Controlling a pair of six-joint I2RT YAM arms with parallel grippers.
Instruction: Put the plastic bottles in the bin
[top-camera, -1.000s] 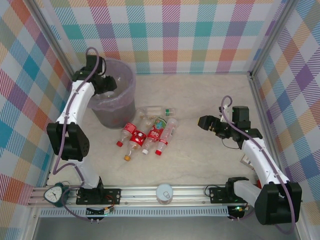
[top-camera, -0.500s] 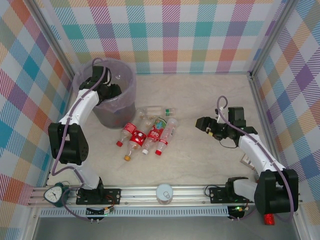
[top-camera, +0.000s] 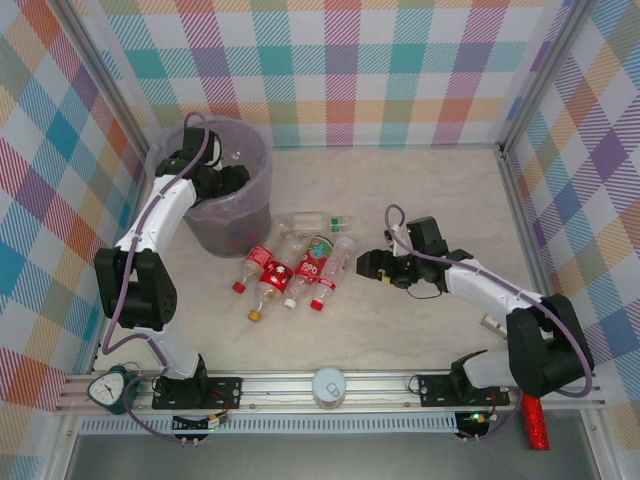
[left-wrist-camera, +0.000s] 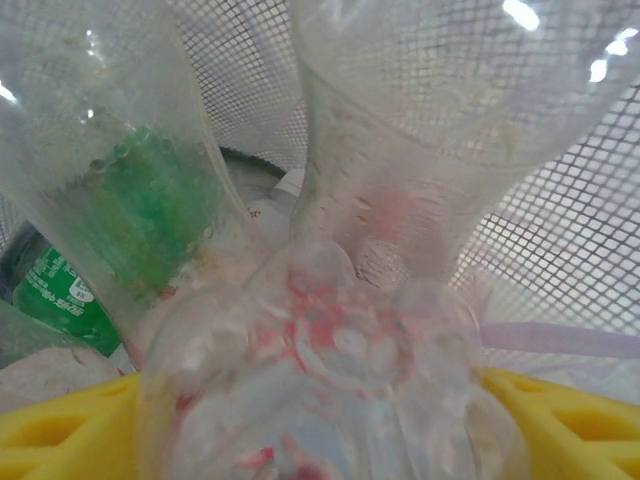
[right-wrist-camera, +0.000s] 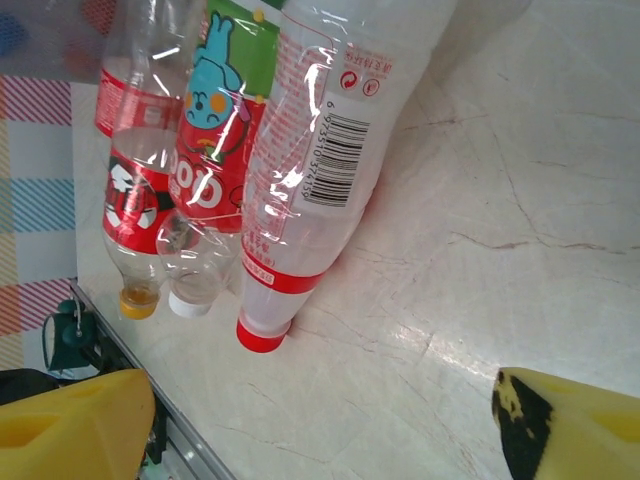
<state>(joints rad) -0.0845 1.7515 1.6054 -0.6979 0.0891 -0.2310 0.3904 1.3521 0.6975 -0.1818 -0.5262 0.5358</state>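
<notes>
Several plastic bottles (top-camera: 300, 265) with red labels lie in a heap on the table in front of the bin (top-camera: 255, 215). My left gripper (top-camera: 235, 178) hangs inside the bin's mouth. Its yellow fingers (left-wrist-camera: 560, 420) stand wide, open, with a blurred clear bottle base (left-wrist-camera: 340, 380) between them. Below it stand more clear bottles (left-wrist-camera: 430, 130) and a green bottle (left-wrist-camera: 60, 290). My right gripper (top-camera: 370, 265) is low over the table, just right of the heap, open and empty. A red-capped bottle (right-wrist-camera: 310, 150) lies ahead of the right gripper (right-wrist-camera: 320, 410).
A clear bottle with a green cap (top-camera: 315, 221) lies behind the heap. A round white object (top-camera: 328, 385) sits on the front rail and a gauge (top-camera: 112, 388) at its left end. Checked cloth walls close in three sides. Bare table lies behind the right arm.
My right arm has swung left across the table to the heap, its jaws narrowing a little. My left gripper has moved further over the bin and its jaws have spread.
</notes>
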